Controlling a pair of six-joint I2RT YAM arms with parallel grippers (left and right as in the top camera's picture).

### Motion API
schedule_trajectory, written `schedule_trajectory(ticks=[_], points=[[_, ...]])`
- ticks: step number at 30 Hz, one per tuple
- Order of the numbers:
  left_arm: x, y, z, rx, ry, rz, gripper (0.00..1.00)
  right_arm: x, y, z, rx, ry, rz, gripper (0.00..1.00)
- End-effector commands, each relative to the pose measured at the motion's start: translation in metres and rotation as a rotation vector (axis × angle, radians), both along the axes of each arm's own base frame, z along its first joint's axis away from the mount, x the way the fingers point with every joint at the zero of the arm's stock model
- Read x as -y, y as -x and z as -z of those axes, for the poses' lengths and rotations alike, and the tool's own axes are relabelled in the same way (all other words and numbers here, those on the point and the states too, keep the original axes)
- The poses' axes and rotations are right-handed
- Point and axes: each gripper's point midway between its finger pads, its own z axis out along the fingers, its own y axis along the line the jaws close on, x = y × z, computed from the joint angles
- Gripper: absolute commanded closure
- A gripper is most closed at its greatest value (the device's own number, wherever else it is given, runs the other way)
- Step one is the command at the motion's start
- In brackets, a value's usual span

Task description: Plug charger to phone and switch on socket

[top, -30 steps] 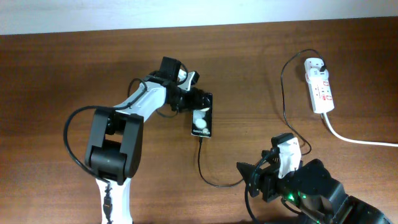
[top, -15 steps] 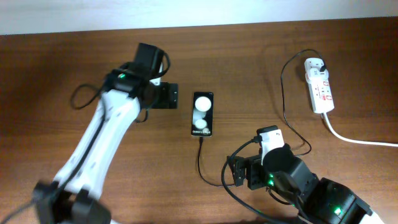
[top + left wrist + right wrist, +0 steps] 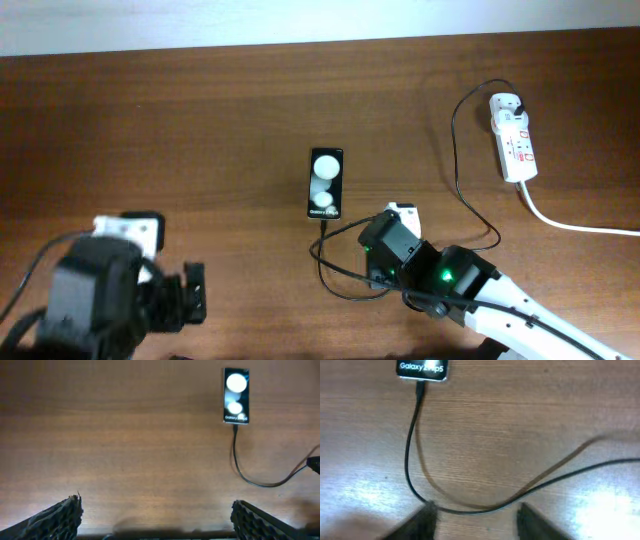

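The black phone lies flat mid-table, with two white round patches and white lettering at its near end. It also shows in the left wrist view and, as its bottom edge only, in the right wrist view. The charger cable has its tip in the phone's near end, loops right, and runs up to a black plug in the white socket strip. My right gripper is open, its fingers straddling the cable loop without holding it. My left gripper is open and empty at the front left, far from the phone.
The socket's thick white cord runs off the right edge. Bare brown wood lies between my left gripper and the phone. The white wall edge runs along the far side of the table.
My left arm has pulled back from beside the phone to the front left. My right arm has come down over the cable loop below the phone. The phone has not moved.
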Motion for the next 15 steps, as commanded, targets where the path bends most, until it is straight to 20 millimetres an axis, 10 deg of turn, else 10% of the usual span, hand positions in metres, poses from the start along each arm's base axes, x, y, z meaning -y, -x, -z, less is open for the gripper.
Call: schedule_trajectory(ticks=[1,8,15], points=[[-0.025,0.025,-0.017,0.129,0.024,-0.118,0.01,0.021,-0.009,0.000,-0.025,0.002,0.112,0.66],[-0.051,0.112,-0.040,0.492,0.078,-0.293,0.01,0.088,-0.019,0.008,-0.105,0.056,0.362,0.96],[-0.052,0.145,-0.041,0.624,0.102,-0.291,0.01,0.157,-0.040,-0.022,-0.084,0.045,0.621,0.96]])
